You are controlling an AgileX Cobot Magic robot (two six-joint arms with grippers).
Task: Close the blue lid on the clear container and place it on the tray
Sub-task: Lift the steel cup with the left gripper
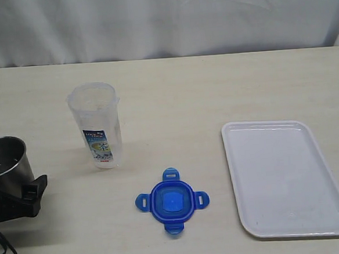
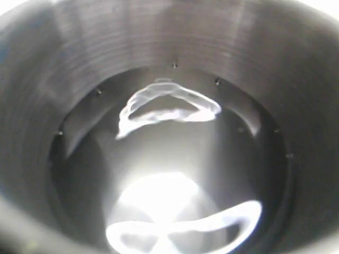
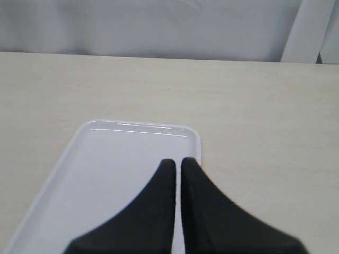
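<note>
Right claw [image 3: 176, 160] shut, empty, above tray [image 3: 139, 127]; left claw [image 1: 28, 192] wide around steel cup [image 1: 7, 158], grip unclear.

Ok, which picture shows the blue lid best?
The exterior view: the blue lid lies there whole. The left wrist view looks only inside a steel cup; the right wrist view shows the tray and right gripper, no lid.

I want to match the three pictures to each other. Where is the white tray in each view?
Exterior view: the tray lies flat on the table, at the right side.
Left wrist view: not in it; only the inside of the steel cup shows.
Right wrist view: the tray lies below the shut right gripper and reaches ahead of its tips.
Shared landmark: the white curtain behind the table, in the exterior and right wrist views.
</note>
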